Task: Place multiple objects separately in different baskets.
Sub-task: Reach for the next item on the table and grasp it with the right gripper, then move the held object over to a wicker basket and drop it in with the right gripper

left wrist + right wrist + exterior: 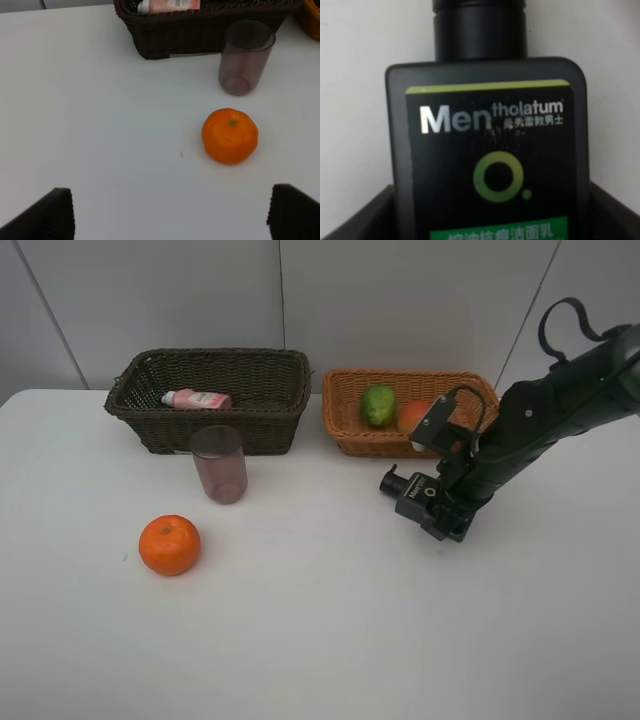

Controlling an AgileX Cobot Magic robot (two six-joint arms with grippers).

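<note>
Pickup step, by our reading. The right pincer [490, 215] is clenched on the dark green pump bottle [415, 502], with the pads flush on both flanks in the wrist view. We cannot tell how firm the hold is, nor whether the bottle is clear of the worktop [320, 640]. It sits low, just in front of the tan basket [360, 443]. The left pincer [170, 212] is released, jaws wide, over bare worktop short of the orange [230, 135].

Sorting as it lies:
- The pink squeeze bottle [197, 398] is in the dark brown basket [150, 425].
- The green citrus [379, 405] and the peach [413, 416] are in the tan one.
- The orange and the purple cup [219, 464] are out on the worktop, well apart from the pump bottle.

Risks we note:
- Slip or swing. The bottle looks smooth-sided and is held across its body, with the cap end sticking out. On the lift it could pivot between the pads or slide out.
- Wrong basket. The tan basket is the near one, but it holds fruit. We judge the bottle belongs with the pink one, so a short drop would mix the sorts.
- Cup strike. The cup stands upright just in front of the dark basket. A low carry across could tip it, and it looks light.
- Crossing arms. The dark basket lies on the left arm's side. If that arm goes for the orange meanwhile, the two could crowd each other.
- Rolling orange. A nudge would send it off.
</note>
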